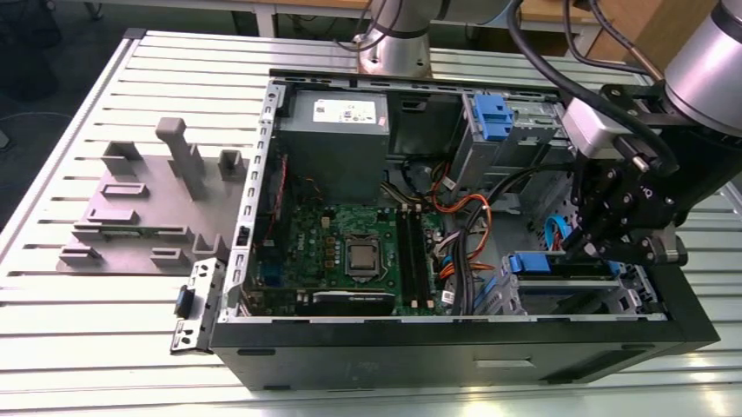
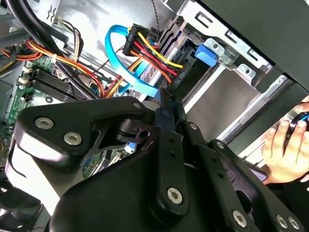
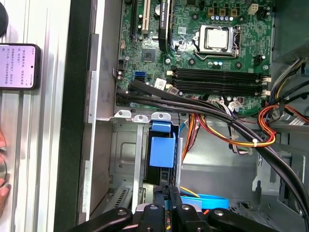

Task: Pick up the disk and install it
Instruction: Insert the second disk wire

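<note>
The disk (image 1: 545,264) sits edge-on in the lower drive bay at the exterior view's right of the open computer case (image 1: 464,347). I see its blue carrier tab (image 3: 161,147), while its face is hidden inside the bay. My gripper (image 1: 579,252) hangs just beside that tab, over the bay. In both wrist views its two fingers (image 3: 175,195) stand nearly closed, and the gripper (image 2: 166,99) points at the bay's opening. Something thin seems clamped between the fingers.
Another blue-tabbed drive (image 1: 492,117) fills the upper cage. The grey power supply (image 1: 336,122), motherboard (image 1: 347,252), a blue data cable (image 2: 123,60) and coloured power wires (image 2: 154,55) crowd the case. A grey fixture (image 1: 139,208) lies on the slatted table. A person's hand (image 2: 285,145) and phone (image 3: 18,66) rest outside.
</note>
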Tool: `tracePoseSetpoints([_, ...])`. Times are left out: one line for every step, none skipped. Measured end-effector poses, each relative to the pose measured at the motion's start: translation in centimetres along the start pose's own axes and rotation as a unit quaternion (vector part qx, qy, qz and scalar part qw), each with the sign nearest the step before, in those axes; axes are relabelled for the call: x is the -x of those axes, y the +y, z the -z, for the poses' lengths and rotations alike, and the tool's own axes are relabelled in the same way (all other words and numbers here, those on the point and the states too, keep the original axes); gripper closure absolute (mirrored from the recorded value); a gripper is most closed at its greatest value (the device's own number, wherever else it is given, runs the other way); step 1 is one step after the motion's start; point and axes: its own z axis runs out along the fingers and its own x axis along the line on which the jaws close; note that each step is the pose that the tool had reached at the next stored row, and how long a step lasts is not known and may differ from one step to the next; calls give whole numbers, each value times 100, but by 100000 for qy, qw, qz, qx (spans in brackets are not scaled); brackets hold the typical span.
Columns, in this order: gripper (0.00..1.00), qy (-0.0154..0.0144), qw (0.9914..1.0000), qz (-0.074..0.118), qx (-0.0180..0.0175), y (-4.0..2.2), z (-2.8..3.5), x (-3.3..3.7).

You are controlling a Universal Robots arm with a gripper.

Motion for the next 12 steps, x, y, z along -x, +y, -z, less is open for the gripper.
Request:
tracePoseSetpoints([84, -2, 100000, -98, 1, 0, -1, 0])
tracePoseSetpoints([84, 0, 100000, -192, 6, 0, -1, -1])
tracePoseSetpoints([84, -3, 100000, -264, 8, 0, -2, -1])
tracePoseSetpoints([84, -15, 100000, -311, 10, -1, -4, -1])
tracePoseSetpoints([84, -36, 99999, -346, 10, -1, -6, -1])
tracePoseSetpoints([84, -55, 99999, -381, 12, -1, -8, -1])
tracePoseSetpoints([84, -59, 99999, -414, 14, -2, -9, -1])
tracePoseSetpoints([84, -65, 99999, -457, 13, -3, -11, -2])
tracePoseSetpoints([84, -70, 99999, -509, 16, -3, -13, -3])
tracePoseSetpoints([84, -68, 99998, -557, 16, -3, -15, -4])
tracePoseSetpoints([84, -72, 99998, -602, 18, -4, -17, -5])
tracePoseSetpoints([84, -80, 99998, -643, 20, -5, -19, -6])
